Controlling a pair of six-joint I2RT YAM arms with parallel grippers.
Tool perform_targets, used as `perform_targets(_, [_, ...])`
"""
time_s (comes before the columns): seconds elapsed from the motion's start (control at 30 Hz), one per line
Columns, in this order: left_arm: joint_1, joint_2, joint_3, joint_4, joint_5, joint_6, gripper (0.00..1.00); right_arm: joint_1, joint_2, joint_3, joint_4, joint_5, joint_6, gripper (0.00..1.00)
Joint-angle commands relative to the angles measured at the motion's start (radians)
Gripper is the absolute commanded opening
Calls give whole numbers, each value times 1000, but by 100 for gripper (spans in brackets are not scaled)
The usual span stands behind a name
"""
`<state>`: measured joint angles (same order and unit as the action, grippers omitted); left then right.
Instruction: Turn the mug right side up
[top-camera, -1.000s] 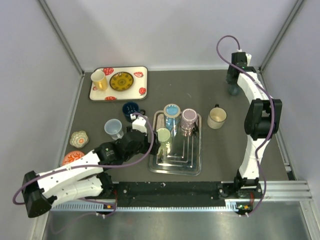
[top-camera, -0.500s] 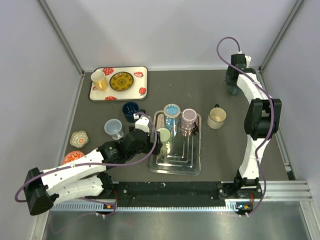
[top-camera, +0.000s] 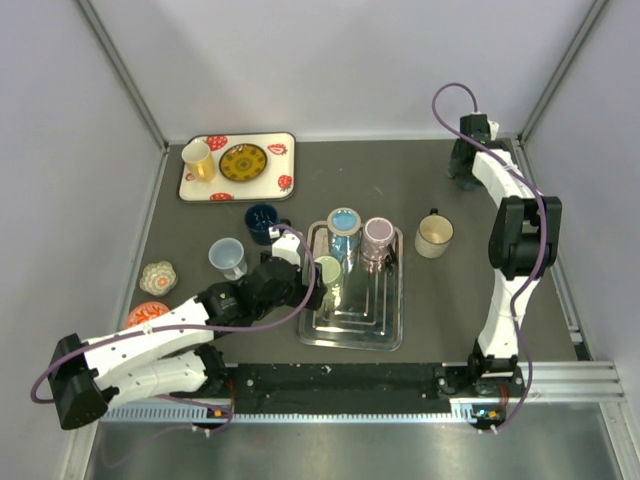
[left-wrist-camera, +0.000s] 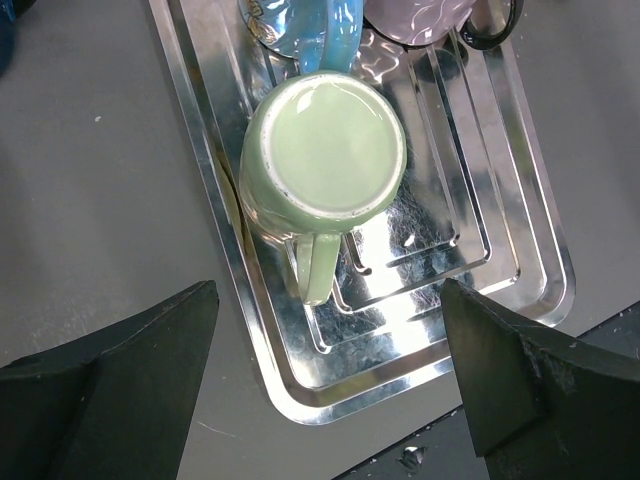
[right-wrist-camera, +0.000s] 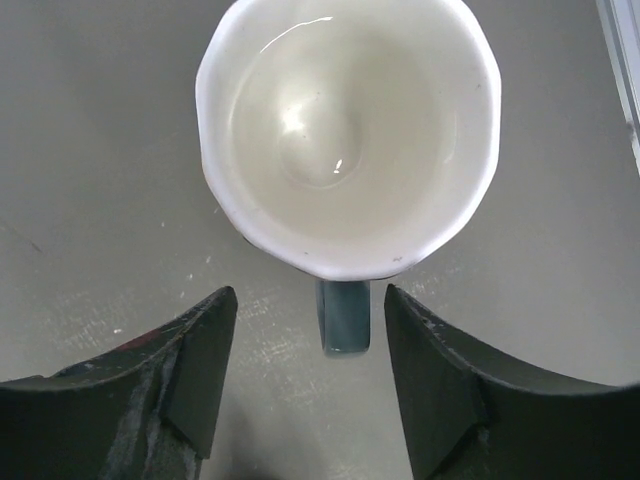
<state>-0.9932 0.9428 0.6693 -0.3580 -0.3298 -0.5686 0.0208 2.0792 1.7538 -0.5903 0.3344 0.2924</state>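
Observation:
A pale green mug (left-wrist-camera: 325, 150) stands upside down at the left edge of the steel tray (left-wrist-camera: 500, 200), base up and handle pointing toward me. My left gripper (left-wrist-camera: 328, 320) hovers over it, open, with a finger on either side of the handle and touching nothing. From above, this mug (top-camera: 327, 268) sits just ahead of the left gripper (top-camera: 303, 283). My right gripper (right-wrist-camera: 310, 300) is open at the far right corner (top-camera: 461, 172) over an upright mug (right-wrist-camera: 347, 130), white inside with a blue-grey handle, and is not gripping it.
The steel tray (top-camera: 385, 320) also holds a light blue mug (top-camera: 343, 222) and a pink mug (top-camera: 377, 233). A cream mug (top-camera: 434, 236) stands to its right. A dark blue mug (top-camera: 262, 220) and a pale blue cup (top-camera: 227, 255) stand to its left. A strawberry tray (top-camera: 200, 190) lies far left.
The left arm has crept a little toward the steel tray. The right gripper has shifted slightly lower over the corner mug.

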Motion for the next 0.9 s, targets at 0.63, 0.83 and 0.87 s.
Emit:
perform_targets(0.63, [-2, 2, 9, 48, 6, 0, 97, -44, -45, -6, 32, 86, 22, 0])
perform_targets(0.83, [-2, -12, 10, 54, 11, -5, 97, -33, -273, -167, 84, 57, 77, 0])
perform_targets(0.87, [-2, -16, 12, 60, 8, -4, 97, -25, -310, -203, 87, 49, 86, 0])
